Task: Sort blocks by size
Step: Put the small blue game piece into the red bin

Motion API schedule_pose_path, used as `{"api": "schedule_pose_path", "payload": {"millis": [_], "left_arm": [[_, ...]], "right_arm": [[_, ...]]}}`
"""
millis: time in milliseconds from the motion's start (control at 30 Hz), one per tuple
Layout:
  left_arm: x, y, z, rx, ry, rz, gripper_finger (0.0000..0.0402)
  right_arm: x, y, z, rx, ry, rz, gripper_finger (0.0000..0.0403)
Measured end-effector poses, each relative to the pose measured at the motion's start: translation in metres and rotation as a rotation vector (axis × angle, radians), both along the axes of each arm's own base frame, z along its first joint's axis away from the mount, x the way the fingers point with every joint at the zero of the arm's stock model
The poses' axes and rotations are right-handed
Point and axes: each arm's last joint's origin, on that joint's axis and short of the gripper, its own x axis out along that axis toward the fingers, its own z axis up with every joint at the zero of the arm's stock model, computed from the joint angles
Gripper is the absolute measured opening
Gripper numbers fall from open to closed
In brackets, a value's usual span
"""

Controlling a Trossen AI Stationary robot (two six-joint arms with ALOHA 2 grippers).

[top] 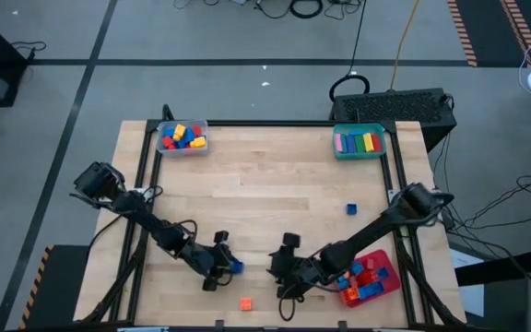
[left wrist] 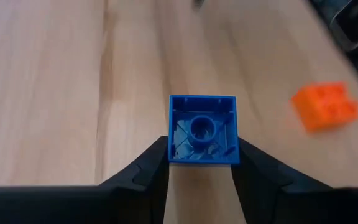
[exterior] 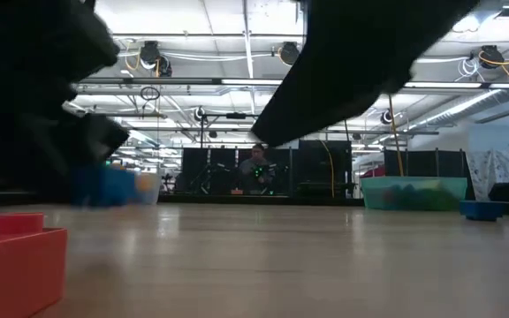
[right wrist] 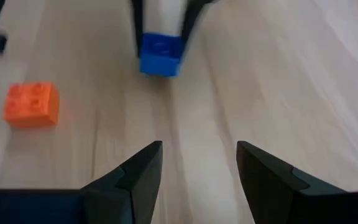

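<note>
A blue block (left wrist: pixel 202 138) is seen between the fingers of the left gripper (left wrist: pixel 202 163) at the near middle of the bench (top: pixel 275 184). In the left wrist view both fingers lie against the sides of the block, so the jaws are clamped on it, or almost so. The hollow underside of the block is turned to that camera.

The right gripper (right wrist: pixel 199 163) is held low, just right of the left one, with its jaws apart and nothing between them. It points at the same blue block.

An orange block (top: pixel 245 303) lies near the front edge, a little nearer than both grippers. A small blue block (top: pixel 350 209) lies alone further right. Sorted blocks are kept in a clear tray (top: pixel 182 138) at far left and a teal tray (top: pixel 359 142) at far right; mixed blocks are left in a red tray (top: pixel 369 277) at near right.

For this step, it is judged that the grip should be kept firm, with the fingers centred on the side walls so that the block is not twisted. The block should be passed to the right gripper, which is close. The tray should be chosen by the block's size.

No brand, label or writing can be read.
</note>
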Motion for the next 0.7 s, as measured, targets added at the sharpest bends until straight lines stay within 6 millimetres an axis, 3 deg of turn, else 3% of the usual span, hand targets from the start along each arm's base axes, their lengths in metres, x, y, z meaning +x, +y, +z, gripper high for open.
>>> {"api": "schedule_pose_path", "payload": {"millis": [133, 300, 700], "left_arm": [[0.013, 0.007, 0.009, -0.086, -0.077, -0.013, 0.0145], [0.026, 0.024, 0.015, -0.210, -0.099, 0.002, 0.0146], [0.044, 0.048, 0.026, -0.309, -0.167, -0.008, 0.0148]], "right_arm": [[0.007, 0.009, -0.015, -0.288, -0.039, 0.150, 0.0192], [0.010, 0.019, -0.018, -0.664, -0.070, 0.253, 0.0192], [0.017, 0.014, -0.014, -0.823, -0.062, 0.333, 0.0192]]}}
